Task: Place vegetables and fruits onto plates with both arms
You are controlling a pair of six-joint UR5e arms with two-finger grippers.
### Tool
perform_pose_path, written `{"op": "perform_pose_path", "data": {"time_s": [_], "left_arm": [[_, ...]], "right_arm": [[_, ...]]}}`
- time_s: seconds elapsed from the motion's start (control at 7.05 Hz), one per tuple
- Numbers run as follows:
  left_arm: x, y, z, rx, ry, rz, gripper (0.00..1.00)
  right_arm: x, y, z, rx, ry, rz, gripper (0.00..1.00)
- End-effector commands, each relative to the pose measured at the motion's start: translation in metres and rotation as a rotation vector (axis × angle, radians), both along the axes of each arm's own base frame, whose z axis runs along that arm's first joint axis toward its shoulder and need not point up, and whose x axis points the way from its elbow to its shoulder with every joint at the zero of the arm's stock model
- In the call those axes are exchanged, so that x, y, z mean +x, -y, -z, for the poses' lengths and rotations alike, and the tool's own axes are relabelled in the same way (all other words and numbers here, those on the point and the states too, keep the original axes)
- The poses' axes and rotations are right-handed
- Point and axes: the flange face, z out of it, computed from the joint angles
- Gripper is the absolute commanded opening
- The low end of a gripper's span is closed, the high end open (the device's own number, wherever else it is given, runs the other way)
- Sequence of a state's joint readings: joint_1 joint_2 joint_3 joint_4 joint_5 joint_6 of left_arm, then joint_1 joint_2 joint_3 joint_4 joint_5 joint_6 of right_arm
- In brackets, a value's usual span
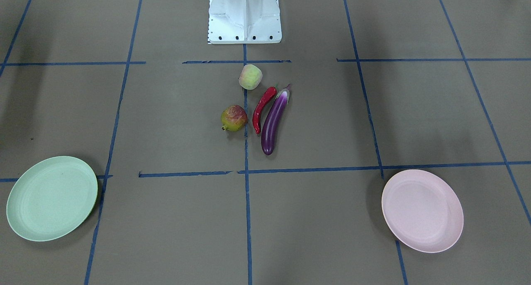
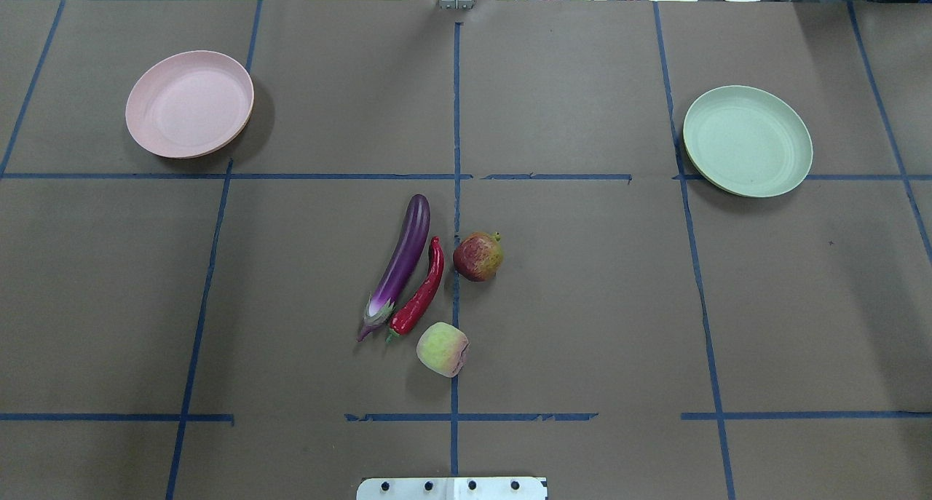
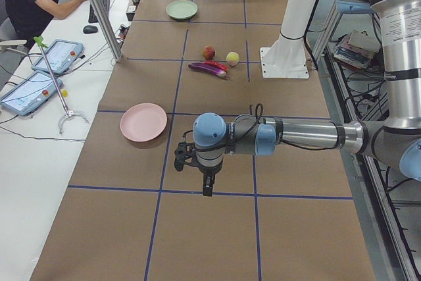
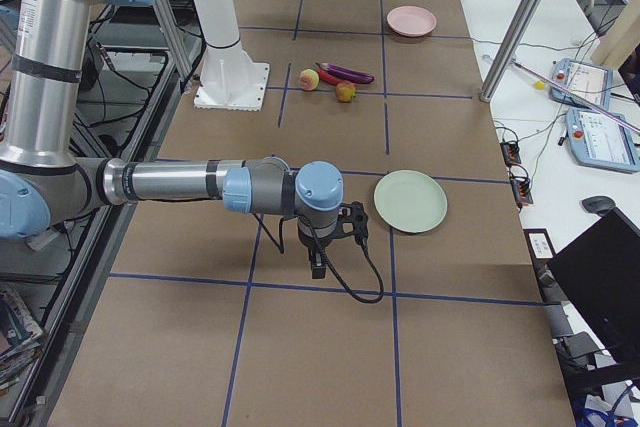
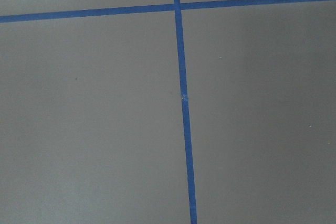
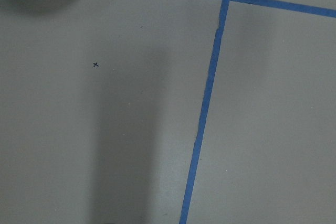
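Nothing is plated yet: in the overhead view the eggplant point(image 2: 399, 263) and chili pepper point(image 2: 421, 292) lie side by side at centre frame, with the pomegranate point(image 2: 478, 256) just right of them and the peach point(image 2: 442, 348) below. The pink plate point(image 2: 189, 103) sits bare at upper left and the green plate point(image 2: 747, 140) at upper right, likely one per arm. The left gripper point(image 3: 206, 189) and right gripper point(image 4: 318, 267) hang over bare table point(image 3: 289, 228), well apart from the produce; whether they are open cannot be told.

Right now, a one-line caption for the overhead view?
Eggplant, chili, peach, pomegranate clustered mid-table; pink plate far left, green plate far right.
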State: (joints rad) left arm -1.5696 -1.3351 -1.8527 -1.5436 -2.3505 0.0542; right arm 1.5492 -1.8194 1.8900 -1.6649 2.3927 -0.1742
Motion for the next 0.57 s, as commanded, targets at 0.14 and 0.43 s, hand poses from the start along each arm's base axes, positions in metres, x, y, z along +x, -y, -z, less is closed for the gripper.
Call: {"op": "perform_pose_path", "data": {"time_s": [0.14,0.43], "left_arm": [[0.0005,-0.0009,-0.0017,-0.002,0.004,-0.004,1.0],[0.0004,-0.0032,0.0041,0.013,0.005,-0.004,1.0]], "right_arm": [[0.0003,-0.0025,0.0084,0.024,-0.002,0.0,1.0],[0.0007,-0.0076,0.0017,0.007,-0.007,0.001,1.0]]}}
